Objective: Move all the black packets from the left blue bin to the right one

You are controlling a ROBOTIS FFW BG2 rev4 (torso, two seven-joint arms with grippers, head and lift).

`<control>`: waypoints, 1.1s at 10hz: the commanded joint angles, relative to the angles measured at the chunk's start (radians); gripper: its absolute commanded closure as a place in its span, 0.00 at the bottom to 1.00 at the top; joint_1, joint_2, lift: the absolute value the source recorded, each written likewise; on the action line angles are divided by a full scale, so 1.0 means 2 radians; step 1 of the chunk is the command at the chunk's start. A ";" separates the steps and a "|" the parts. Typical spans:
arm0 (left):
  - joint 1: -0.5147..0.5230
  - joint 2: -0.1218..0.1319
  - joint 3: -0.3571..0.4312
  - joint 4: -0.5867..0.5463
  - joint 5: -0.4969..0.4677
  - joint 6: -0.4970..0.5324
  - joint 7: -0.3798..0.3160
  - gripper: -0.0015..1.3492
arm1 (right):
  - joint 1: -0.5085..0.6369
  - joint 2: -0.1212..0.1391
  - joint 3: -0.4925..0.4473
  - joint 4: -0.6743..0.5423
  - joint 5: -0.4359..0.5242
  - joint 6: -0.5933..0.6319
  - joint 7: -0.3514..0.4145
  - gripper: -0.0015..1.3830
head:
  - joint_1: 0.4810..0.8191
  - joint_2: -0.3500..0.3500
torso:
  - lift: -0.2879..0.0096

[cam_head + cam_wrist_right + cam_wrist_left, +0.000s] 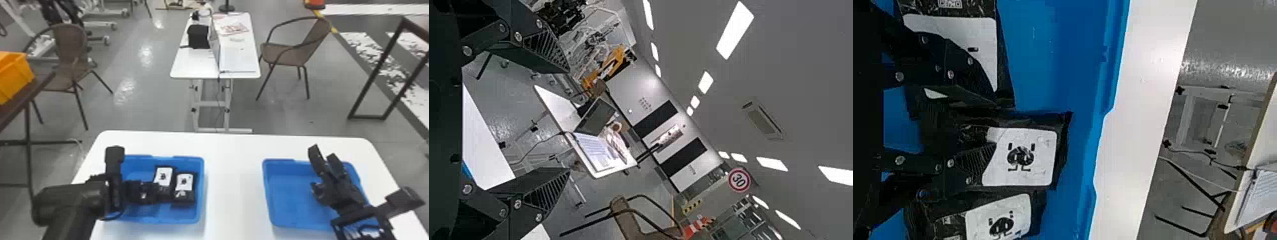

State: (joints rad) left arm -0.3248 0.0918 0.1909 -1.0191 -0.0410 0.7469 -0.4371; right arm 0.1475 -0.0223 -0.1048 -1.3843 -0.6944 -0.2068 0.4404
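Fingers of left gripper (143, 191) parted, moderate gap. In left wrist view, one finger is over the leftmost black packet (985, 37), the other over the middle black packet (163, 175), with some black wrap showing in between. Can't tell if either finger is pressing on a packet; no grip visible.

Left arm (67, 207): in from bottom edge, near left, wrist bent, gripper reaching down into left blue bin (201, 188).

Packets: three visible, all in the left bin, side by side, white labels up. Right black packet (184, 183) is next to the bin's right wall, a bit nearer than the middle one.

Right gripper (326, 153): fingers wide apart, nothing held. Right arm (364, 220) in from near right; gripper above right blue bin (287, 198), aimed at the far side, angled slightly left. Both bins on white table (233, 166).
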 commanded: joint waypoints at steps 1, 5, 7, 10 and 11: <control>-0.001 0.009 -0.022 0.003 0.034 -0.001 0.000 0.06 | 0.001 0.000 0.003 0.002 -0.003 0.001 0.001 0.25 | 0.63 0.52 | 0.97; -0.040 0.016 -0.059 0.065 0.055 0.018 -0.007 0.10 | -0.001 0.001 0.006 0.006 -0.009 0.000 0.003 0.25 | 0.63 0.48 | 0.97; -0.058 0.016 -0.061 0.104 0.044 0.028 -0.008 0.11 | -0.002 0.001 0.006 0.008 -0.013 0.000 0.007 0.25 | 0.63 0.47 | 0.97; -0.062 0.022 -0.067 0.107 0.014 0.011 -0.015 0.72 | 0.003 0.001 0.006 0.010 -0.026 0.001 0.008 0.25 | 0.63 0.48 | 0.97; -0.063 0.022 -0.067 0.106 -0.002 0.002 -0.027 0.73 | 0.003 0.001 0.006 0.011 -0.026 0.000 0.008 0.25 | 0.63 0.49 | 0.97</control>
State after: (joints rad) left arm -0.4490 0.1351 0.0577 -0.8053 -0.0259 0.7639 -0.4882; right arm 0.1537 -0.0199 -0.0932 -1.3641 -0.7448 -0.2066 0.4572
